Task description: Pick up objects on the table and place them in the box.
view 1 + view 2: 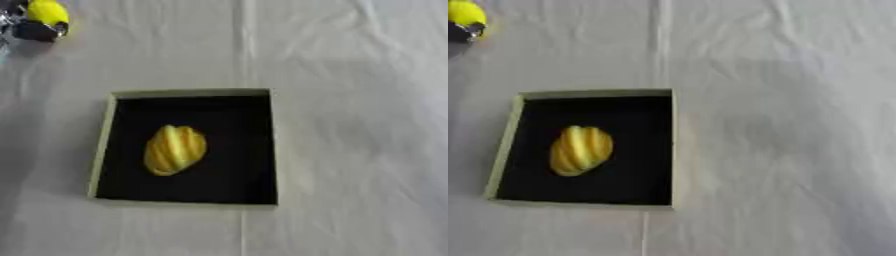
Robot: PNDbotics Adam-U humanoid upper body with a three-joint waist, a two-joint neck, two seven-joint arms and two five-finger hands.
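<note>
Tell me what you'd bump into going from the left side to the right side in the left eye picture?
Left hand up in the far corner, with something yellow in it → the box's left wall → yellow ridged bread roll inside the box → the box's right wall → only white cloth after that.

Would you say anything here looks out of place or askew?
Nothing stands out. The ridged yellow object lies inside the box, which sits slightly askew on the wrinkled white cloth. The left hand holds another yellow object.
</note>
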